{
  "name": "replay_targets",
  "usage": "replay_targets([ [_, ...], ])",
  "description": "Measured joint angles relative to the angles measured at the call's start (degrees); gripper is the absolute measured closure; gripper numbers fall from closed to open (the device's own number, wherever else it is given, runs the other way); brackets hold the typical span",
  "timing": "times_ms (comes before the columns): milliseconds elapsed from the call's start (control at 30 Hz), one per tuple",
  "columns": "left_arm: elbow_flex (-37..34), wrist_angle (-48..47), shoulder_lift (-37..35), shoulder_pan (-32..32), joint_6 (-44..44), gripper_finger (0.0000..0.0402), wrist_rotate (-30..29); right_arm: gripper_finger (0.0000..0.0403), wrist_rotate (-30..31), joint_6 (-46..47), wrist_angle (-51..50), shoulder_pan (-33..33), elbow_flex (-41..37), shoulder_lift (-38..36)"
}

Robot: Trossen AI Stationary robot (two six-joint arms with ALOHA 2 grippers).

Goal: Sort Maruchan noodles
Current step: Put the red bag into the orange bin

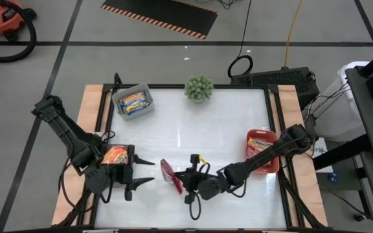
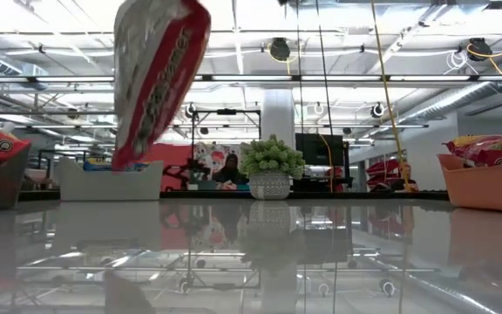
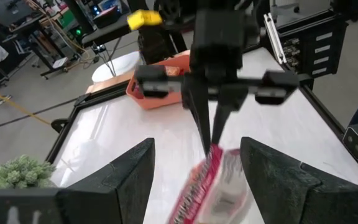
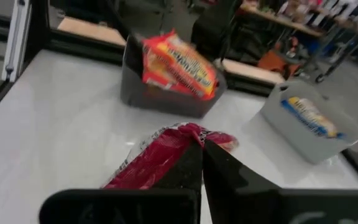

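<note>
A red-and-white noodle packet (image 1: pixel 169 176) hangs in the air near the table's near edge; the low view shows this packet (image 2: pixel 153 78) clear of the surface. My right gripper (image 1: pixel 185 176) is shut on it. My left gripper (image 1: pixel 146 171) is open just left of the packet, its fingers pointing at it and touching nothing. An orange-yellow packet (image 4: pixel 179 65) lies in the dark bin (image 1: pixel 115 157). Yellow-and-blue packets (image 1: pixel 133 101) lie in the grey bin (image 1: pixel 146 109). Red packets (image 1: pixel 259 141) lie in the orange bin (image 1: pixel 274 165). My right gripper pinches the red-and-white packet between its two fingers at the crimped end (image 4: pixel 188 134). In the left wrist view the fingers (image 3: pixel 205 118) slant down onto that upper end (image 3: pixel 215 154). The packet hangs tilted below them, lifted clear of the table.
A green potted plant (image 1: pixel 199 88) stands at the middle of the far edge. The dark bin sits by the left arm, the grey bin at the far left, the orange bin at the right edge. Bare white table (image 1: pixel 199 133) lies between them.
</note>
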Motion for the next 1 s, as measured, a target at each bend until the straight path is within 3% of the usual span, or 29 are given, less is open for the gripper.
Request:
replay_targets([
  [133, 0.0, -0.19, 0.02, 0.02, -1.55, 0.016, 0.32, 0.0403, 1.85, -1.5, -0.39, 0.9, 0.0, -1.73],
  [300, 0.0, -0.23, 1.15, 1.7, -4.06, 0.016, 10.07, 0.0403, 1.87, -4.71, -0.53, 2.45, 0.0, -3.52],
  [500, 0.0, 0.17, 3.85, 4.88, -4.26, 0.016, 11.8, 0.0403, 1.66, -10.57, -0.55, 4.93, 0.07, -4.71],
  [733, 0.0, 7.24, 9.52, 8.82, -2.25, 0.0158, 20.02, 0.0403, 1.53, -15.12, -0.21, 6.98, 0.09, -5.6],
  [867, 0.0, 11.72, 13.03, 10.74, -1.37, 0.0131, 20.41, 0.0403, 1.53, -15.81, -0.04, 7.23, 0.09, -5.6],
  [1000, 0.0, 12.53, 15.62, 12.09, -1.1, 0.0084, 25.99, 0.0403, 1.66, -15.83, -0.22, 7.16, 0.09, -5.6],
])
